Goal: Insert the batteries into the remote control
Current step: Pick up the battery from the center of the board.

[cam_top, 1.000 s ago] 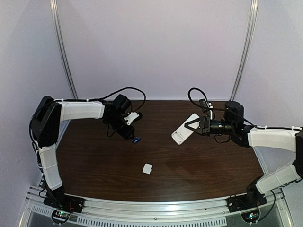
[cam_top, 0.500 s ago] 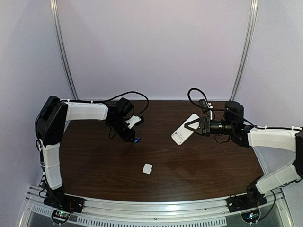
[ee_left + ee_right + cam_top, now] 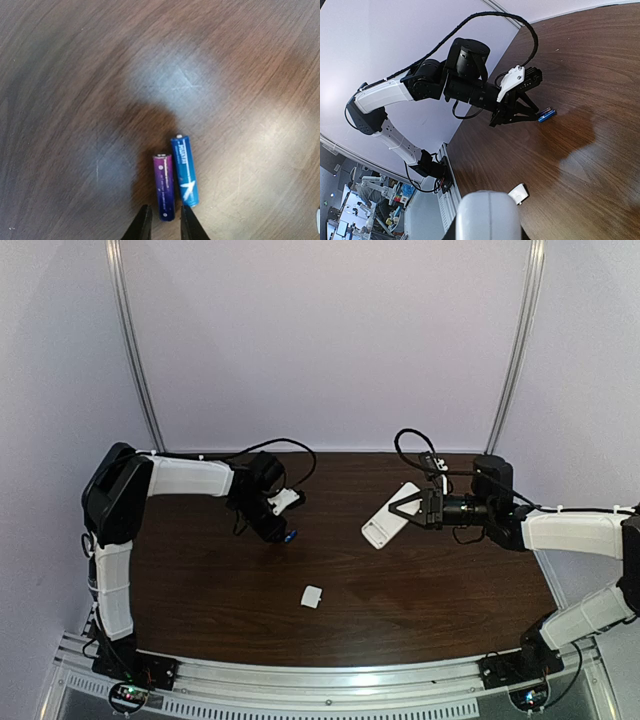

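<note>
2 narrow tips on the left claw, barely apart, astride the near end of the purple-tinted cell; impossible to tell whether pinching or just short of contact.

From there outward, at 12 o'clock in the left wrist view: the batteries, 2 side by side, touching or nearly so, flat on the desk. Long axes along the 12-to-6 line, so in line with the reach and crosswise to the closing direction. Bluer cell at 1 o'clock of the tips, outside the right-hand tip and set a little farther out.

Likely next: close on the purple-tinted cell alone and lift without dragging its neighbour; some risk of rolling the pair apart. Nearer arm by far: the left.

Over at 3 o'clock from the cells in the top view, well apart: the right claw, clamped on the remote control, apparently lifted off the desk, long axis toward 1 o'clock.

At 5 o'clock from the cells, nearer the front edge: small white cover piece, lying alone.
</note>
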You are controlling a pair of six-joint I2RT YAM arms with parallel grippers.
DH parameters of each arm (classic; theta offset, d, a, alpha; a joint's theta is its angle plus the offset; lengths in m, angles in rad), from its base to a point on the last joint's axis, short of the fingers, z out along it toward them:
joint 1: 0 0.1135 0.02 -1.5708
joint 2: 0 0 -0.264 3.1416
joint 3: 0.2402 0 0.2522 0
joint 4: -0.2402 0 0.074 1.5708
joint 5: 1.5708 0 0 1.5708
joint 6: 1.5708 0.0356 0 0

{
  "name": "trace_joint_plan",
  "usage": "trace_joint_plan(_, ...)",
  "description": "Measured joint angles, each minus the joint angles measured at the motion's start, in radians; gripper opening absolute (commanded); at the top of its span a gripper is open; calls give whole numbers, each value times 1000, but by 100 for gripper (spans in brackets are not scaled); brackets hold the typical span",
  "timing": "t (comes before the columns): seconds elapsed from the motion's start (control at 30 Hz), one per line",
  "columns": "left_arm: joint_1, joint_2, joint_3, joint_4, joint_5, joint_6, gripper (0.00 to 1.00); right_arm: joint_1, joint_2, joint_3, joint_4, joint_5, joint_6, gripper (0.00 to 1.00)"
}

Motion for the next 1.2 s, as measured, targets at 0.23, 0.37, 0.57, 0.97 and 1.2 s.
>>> trace_joint_plan(0.23, 7, 16, 0, 2, -26, 10, 15, 0, 1, 0, 0, -3, 0, 0)
trace_joint_plan(0.37, 18, 16, 0, 5, -35, 16, 15, 0, 3, 0, 1, -4, 0, 0)
trace_joint_plan(0.57, 23, 29, 18, 5, -52, 34, 9, 0, 10, 0, 1, -5, 0, 0)
trace_joint_plan(0.97, 19, -48, 13, 2, -98, 75, 0, -1, 3, 0, -58, -16, 0, 0)
trace_joint_plan(1.2, -121, -360, -55, 7, -164, 151, 0, -3, -37, -5, -131, -39, -10, 0)
